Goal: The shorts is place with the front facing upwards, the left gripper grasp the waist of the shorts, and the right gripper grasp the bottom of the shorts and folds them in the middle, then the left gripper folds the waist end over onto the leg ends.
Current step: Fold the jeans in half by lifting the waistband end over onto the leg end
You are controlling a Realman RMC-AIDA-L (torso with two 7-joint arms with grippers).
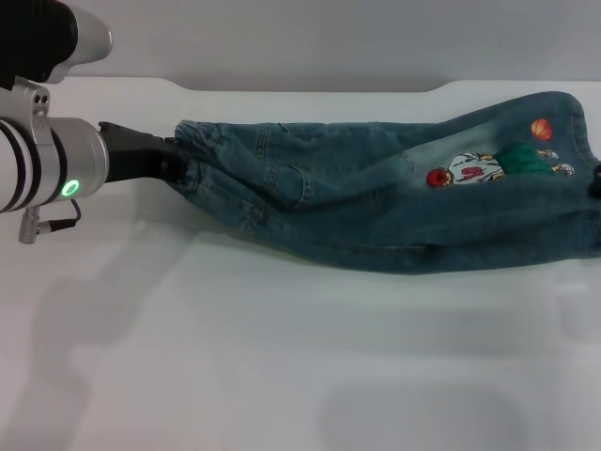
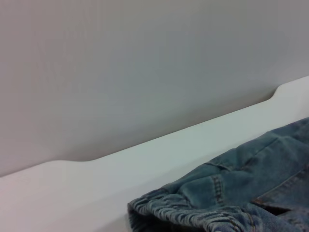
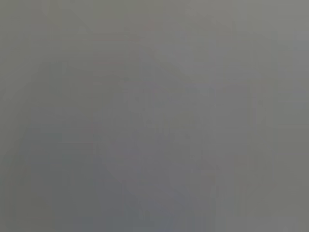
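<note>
Where the head view takes in the whole scene, the left gripper [image 1: 169, 160] sits at the far left of the white table [image 1: 282, 376], its black fingers clamped on the waist [image 1: 192, 150]. From there the shorts [image 1: 376, 202] stretch rightward, folded lengthwise, the cartoon print [image 1: 488, 167] near the leg ends [image 1: 587, 188]. A dark bit at the right edge may be the right gripper [image 1: 595, 178]; its grip cannot be judged. Only the left wrist view shows the waist's [image 2: 193, 215] puckers close. Plain grey fills the right wrist view.
</note>
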